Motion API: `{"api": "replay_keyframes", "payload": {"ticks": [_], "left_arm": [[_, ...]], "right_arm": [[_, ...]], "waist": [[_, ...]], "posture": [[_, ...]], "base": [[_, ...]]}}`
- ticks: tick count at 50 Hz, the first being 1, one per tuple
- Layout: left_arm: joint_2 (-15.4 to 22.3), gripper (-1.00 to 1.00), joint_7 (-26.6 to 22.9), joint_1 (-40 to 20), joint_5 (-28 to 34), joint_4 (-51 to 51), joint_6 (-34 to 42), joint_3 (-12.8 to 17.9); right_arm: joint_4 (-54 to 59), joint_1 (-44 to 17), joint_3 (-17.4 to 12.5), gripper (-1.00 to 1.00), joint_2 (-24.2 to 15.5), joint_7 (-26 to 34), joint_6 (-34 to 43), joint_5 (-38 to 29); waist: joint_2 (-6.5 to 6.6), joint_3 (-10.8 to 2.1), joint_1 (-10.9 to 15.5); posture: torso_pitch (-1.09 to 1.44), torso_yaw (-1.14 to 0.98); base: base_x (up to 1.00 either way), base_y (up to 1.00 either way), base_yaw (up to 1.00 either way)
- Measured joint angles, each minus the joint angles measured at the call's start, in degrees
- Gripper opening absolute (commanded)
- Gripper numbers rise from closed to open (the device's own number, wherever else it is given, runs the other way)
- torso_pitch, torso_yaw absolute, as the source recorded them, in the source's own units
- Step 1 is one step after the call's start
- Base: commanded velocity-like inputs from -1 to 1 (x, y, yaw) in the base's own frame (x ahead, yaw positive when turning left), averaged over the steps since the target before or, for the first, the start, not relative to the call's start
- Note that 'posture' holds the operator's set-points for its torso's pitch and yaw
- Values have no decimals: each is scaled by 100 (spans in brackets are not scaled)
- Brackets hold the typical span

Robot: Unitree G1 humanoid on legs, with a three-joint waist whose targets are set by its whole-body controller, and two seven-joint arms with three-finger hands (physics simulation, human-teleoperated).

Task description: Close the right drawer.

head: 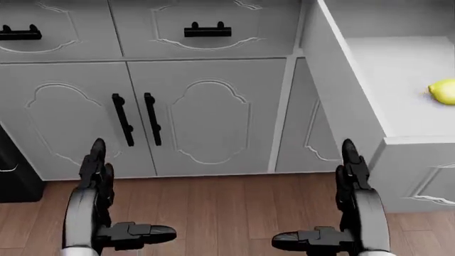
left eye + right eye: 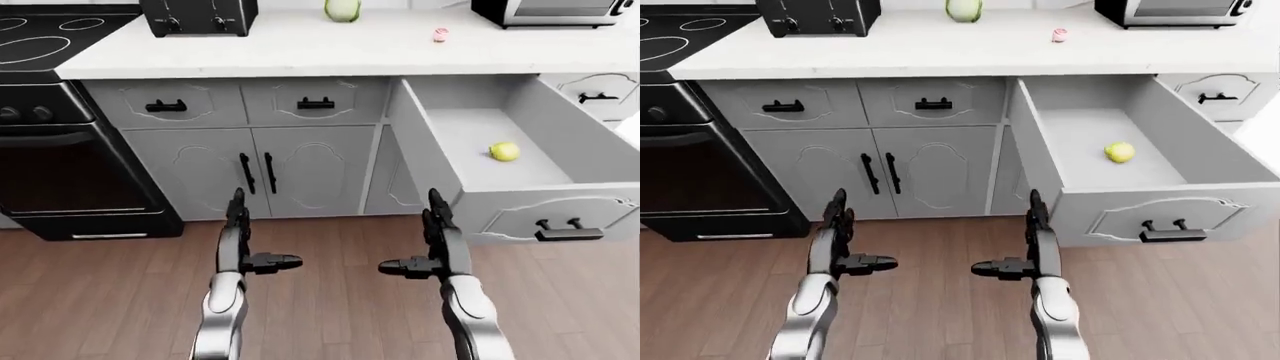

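The right drawer stands pulled far out of the white cabinet, at the right of the left-eye view. Its front panel carries a black handle. A yellow lemon lies inside it. My left hand is open, fingers up and thumb pointing right, raised over the wood floor below the double cabinet doors. My right hand is open too, thumb pointing left, just left of the drawer's front corner and apart from it. Neither hand holds anything.
A black oven stands at the left, with a stove top above it. The white counter bears a black toaster, a green fruit, a small pink thing and a microwave. Closed drawers and doors fill the middle.
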Motion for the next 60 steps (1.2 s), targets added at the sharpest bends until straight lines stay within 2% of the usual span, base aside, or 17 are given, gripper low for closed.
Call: {"api": "replay_keyframes", "payload": {"ticks": [6,10,19,24,28,37,41,47,58,60], "left_arm": [[35,100,221,-445,15,-927,1016,-2],[16,100,237,-599,43,-1450,1432,-55],[158,100,327,-992,-54,-2178,2533,133],[229,100,404,-1200,-84,-2549,2943,159],[258,100,424,-1363,-106,-2680,3207,150],[341,100,485,-1572,-128,-3004,3732,216],[357,100,500,-1638,-131,-3150,3854,196],[371,100,498,-1607,-103,-3116,3809,219],[355,100,494,-1534,-61,-3153,3825,214],[356,100,502,-1503,-52,-3133,3850,231]], "right_arm": [[-711,-562,-22,100,-103,60,942,-80],[-831,-990,6,100,-209,145,1471,-174],[-1534,-1531,-112,100,-420,339,2802,-286],[-2117,-2018,-172,100,-596,433,3686,-396],[-2238,-2295,-131,100,-653,526,4032,-437],[-2682,-2739,-76,100,-843,727,5016,-584],[-2757,-3000,53,100,-886,801,5258,-833],[-2748,-3038,-120,100,-794,940,5368,-797],[-2872,-3041,-47,100,-822,981,5396,-799],[-2853,-3040,-9,100,-812,994,5430,-801]], "waist": [[-14,-30,-5],[-5,-61,-1],[-7,43,12],[-6,39,21],[-19,26,21],[6,100,27],[0,81,24],[17,94,32],[20,91,26],[41,56,15]], "posture": [[0,0],[0,0],[0,0],[0,0],[0,0],[0,0],[0,0],[0,0],[0,0],[0,0]], "base": [[0,0,0],[0,0,0],[0,0,0],[0,0,0],[0,0,0],[0,0,0],[0,0,0],[0,0,0],[0,0,-1],[0,0,-18]]}}
